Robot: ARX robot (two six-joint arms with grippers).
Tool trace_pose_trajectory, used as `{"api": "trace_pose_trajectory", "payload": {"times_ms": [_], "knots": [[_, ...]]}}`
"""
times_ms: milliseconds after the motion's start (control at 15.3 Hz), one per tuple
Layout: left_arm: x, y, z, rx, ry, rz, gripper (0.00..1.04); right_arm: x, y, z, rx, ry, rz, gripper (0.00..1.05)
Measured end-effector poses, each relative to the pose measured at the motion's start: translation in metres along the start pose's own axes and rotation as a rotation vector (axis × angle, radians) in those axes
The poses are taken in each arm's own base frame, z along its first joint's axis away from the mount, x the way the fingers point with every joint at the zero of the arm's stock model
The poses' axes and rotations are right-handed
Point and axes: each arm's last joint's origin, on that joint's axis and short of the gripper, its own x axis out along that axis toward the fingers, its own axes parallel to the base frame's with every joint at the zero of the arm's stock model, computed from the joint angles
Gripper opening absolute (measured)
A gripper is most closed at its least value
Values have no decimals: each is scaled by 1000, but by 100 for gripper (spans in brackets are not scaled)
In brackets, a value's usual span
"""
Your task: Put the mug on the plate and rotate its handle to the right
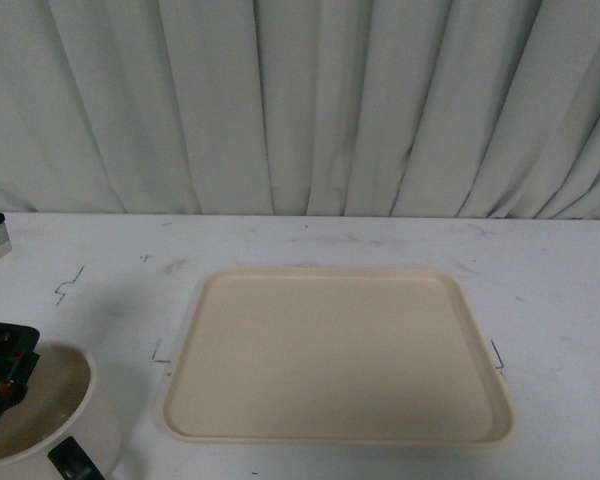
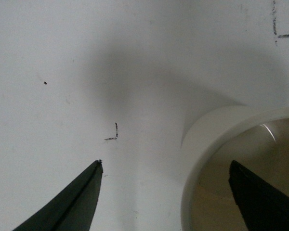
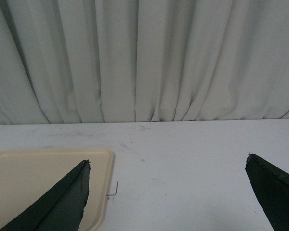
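Mug point(image 1: 38, 405) sits in the lower left corner of the front view, on the table point(image 1: 550, 300), apart from the plate point(image 1: 330, 350) at centre — one mug, one plate, one handle point(image 1: 75, 462) at the bottom edge. Expect it to be rigid, glazed, probably slippery and chippable, so take it by the rim wall. Your left gripper point(image 2: 166, 166) is spread wide, one finger inside the mug and one outside, clamping nothing. Your right gripper point(image 3: 167, 160) — also spread, empty — hangs over bare table beside the plate's corner.
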Motion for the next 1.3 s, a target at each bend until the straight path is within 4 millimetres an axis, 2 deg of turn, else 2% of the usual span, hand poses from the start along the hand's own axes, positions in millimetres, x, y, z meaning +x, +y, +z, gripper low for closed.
{"api": "trace_pose_trajectory", "payload": {"times_ms": [326, 391, 457, 652, 783, 848, 913, 1043, 1174, 1239, 1304], "knots": [[1, 1, -1, -4, 8, -5, 25, 0, 0, 0, 0, 0, 0, 98], [-1, 1, -1, -4, 13, -5, 11, 0, 0, 0, 0, 0, 0, 98], [-5, 2, 0, -10, 0, -14, 4, 0, 0, 0, 0, 0, 0, 98], [-26, 1, 13, 29, -19, 3, 3, 0, 0, 0, 0, 0, 0, 98], [-40, -9, 32, 92, -56, -14, 3, 0, 0, 0, 0, 0, 0, 98], [-48, -19, 49, 133, -99, -33, 3, 0, 0, 0, 0, 0, 0, 98], [-54, -35, 72, 171, -154, -71, 3, 0, 0, 0, 0, 0, 0, 98], [-54, -68, 102, 222, -187, -155, 3, 0, 0, 0, 0, 0, 0, 98], [-43, -109, 120, 252, -151, -244, 3, 0, 0, 0, 0, 0, 0, 98], [-34, -134, 126, 278, -131, -282, 3, 0, 0, 0, 0, 0, 0, 98], [-28, -149, 128, 302, -116, -298, 3, 0, 0, 0, 0, 0, 0, 98]]}}
